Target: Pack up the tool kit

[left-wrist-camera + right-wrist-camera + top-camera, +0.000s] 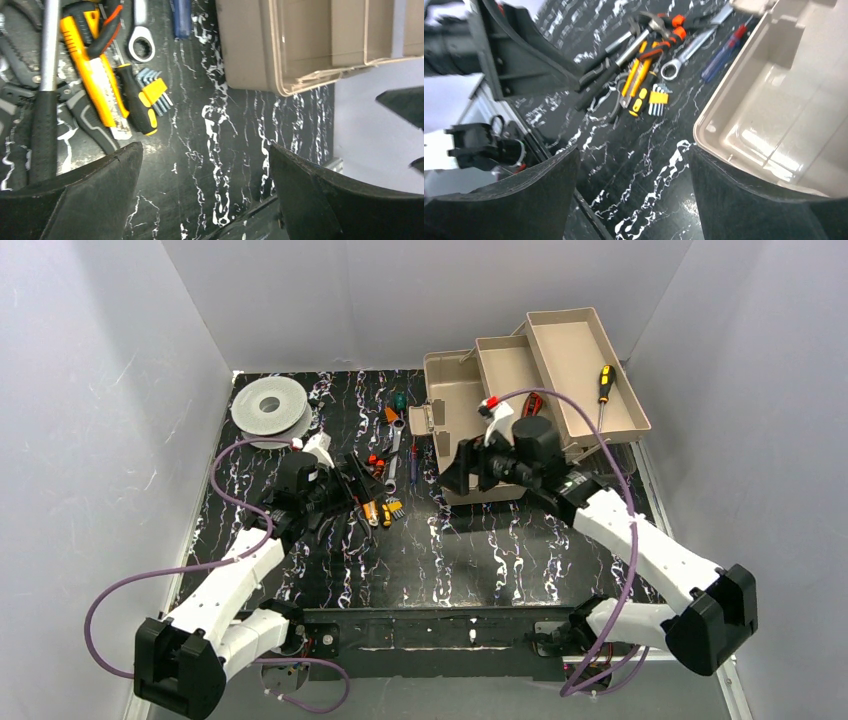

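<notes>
Your left pincer (204,150) stood wide open and held nothing, low over the table (200,210). Just beside it lay the loose tools in one heap: a hammer (47,50), a yellow knife (90,65), a set of hex keys (156,94) and a silver wrench (140,46). Your right pincer (634,152) was also wide open and empty, near the front corner of the toolbox (774,100). The toolbox stood open at the far right of the table, with its two trays stepped out to its right. A yellow-handled screwdriver (605,382) lay in the farthest tray (570,350). A grey spool (270,405) sat at the far left.
</notes>
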`<state>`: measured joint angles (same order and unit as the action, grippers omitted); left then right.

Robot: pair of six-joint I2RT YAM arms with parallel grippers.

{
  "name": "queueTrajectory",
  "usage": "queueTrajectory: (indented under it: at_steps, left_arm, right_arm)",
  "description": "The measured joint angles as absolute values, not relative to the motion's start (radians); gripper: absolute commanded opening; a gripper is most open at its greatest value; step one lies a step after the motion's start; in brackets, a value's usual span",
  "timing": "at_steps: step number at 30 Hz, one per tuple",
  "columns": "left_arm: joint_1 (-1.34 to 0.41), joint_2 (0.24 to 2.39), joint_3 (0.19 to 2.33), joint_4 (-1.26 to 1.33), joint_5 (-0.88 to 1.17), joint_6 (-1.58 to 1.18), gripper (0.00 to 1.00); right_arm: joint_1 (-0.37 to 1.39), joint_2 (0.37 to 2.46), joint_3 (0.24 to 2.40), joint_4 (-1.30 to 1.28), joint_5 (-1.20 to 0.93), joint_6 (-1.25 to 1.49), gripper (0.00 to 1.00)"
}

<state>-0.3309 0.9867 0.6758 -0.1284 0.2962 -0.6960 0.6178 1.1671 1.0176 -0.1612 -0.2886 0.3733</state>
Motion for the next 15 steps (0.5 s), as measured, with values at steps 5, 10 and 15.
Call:
queueTrajectory:
  at_steps: [5, 10, 15]
  left_arm:
    - [-0.331, 0.976, 0.676, -0.189, 0.194, -0.696, 0.97]
    - [-0.331, 0.968, 0.673, -0.252, 0.047, -0.701, 0.97]
    - [-0.331, 0.980, 0.665, -0.292, -0.048, -0.709, 0.95]
  right_arm:
    - [0.740, 1.222, 0.994, -0.188, -0.135, 0.321, 0.89]
    - [0.801, 1.254, 0.991, -0.209, -0.003, 0.283, 0.90]
    - [0.802, 1.266, 0.991, -0.214, 0.039, 0.265, 0.91]
